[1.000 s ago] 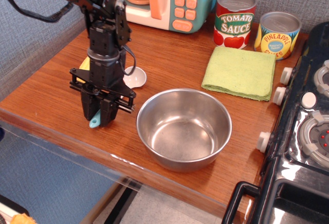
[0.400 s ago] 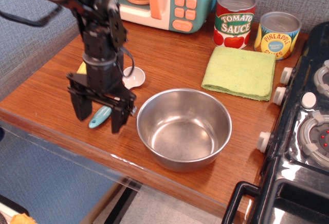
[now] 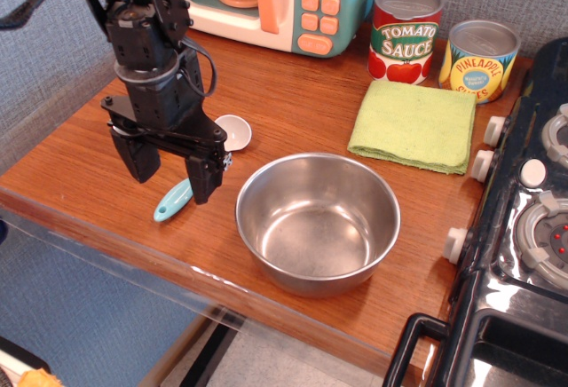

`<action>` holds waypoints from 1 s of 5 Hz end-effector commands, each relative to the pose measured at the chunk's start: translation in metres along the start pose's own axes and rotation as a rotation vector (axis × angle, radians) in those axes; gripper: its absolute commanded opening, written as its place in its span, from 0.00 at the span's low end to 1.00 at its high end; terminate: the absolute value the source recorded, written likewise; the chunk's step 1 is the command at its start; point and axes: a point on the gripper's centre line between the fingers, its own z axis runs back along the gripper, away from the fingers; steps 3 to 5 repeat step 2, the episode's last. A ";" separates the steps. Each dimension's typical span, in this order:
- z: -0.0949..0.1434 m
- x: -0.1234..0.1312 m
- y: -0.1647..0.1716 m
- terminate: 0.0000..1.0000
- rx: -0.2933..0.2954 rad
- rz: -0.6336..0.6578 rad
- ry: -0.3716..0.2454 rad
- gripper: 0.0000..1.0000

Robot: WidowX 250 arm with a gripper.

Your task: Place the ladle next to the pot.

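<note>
Ladle [image 3: 189, 177] lying flat on the wooden counter [image 3: 293, 94], left of centre in the frame: round white bowl at the upper right end, short light-blue handle running down to the lower left. Middle part hidden behind one black finger, so only bowl and handle tip visible. Small against the pot, shorter than the pot's width.

Pot [image 3: 318, 221] just right of the ladle, near but not touching; wide, round, shiny steel, no handles, nothing inside, standing upright close to the front edge of the counter.

Gripper [image 3: 170, 171] black, hanging over the ladle's handle, fingers pointing down. Jaws spread wide, one finger on each side of the handle, nothing held between them. Cannot tell for sure whether the fingertips touch the wood. Arm and a black cable going up to the upper left corner.

Around: toy microwave [image 3: 266, 1] in teal and white with orange buttons at the top of the frame, behind the arm. Tomato sauce can [image 3: 406, 34] and pineapple can [image 3: 479, 60] side by side at the upper right, both upright against the grey wall. Folded green cloth [image 3: 414, 125] lying flat in front of the cans, its near corner close to the pot's rim. Black toy stove [image 3: 524, 227] with white knobs along the right edge.

Between ladle and pot only bare wood. Right finger of the gripper standing between the ladle's handle and the pot's left rim.
</note>
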 end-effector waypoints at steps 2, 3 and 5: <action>0.008 0.002 0.003 1.00 0.048 -0.022 -0.038 1.00; 0.008 0.002 0.003 1.00 0.048 -0.022 -0.038 1.00; 0.008 0.002 0.003 1.00 0.048 -0.022 -0.038 1.00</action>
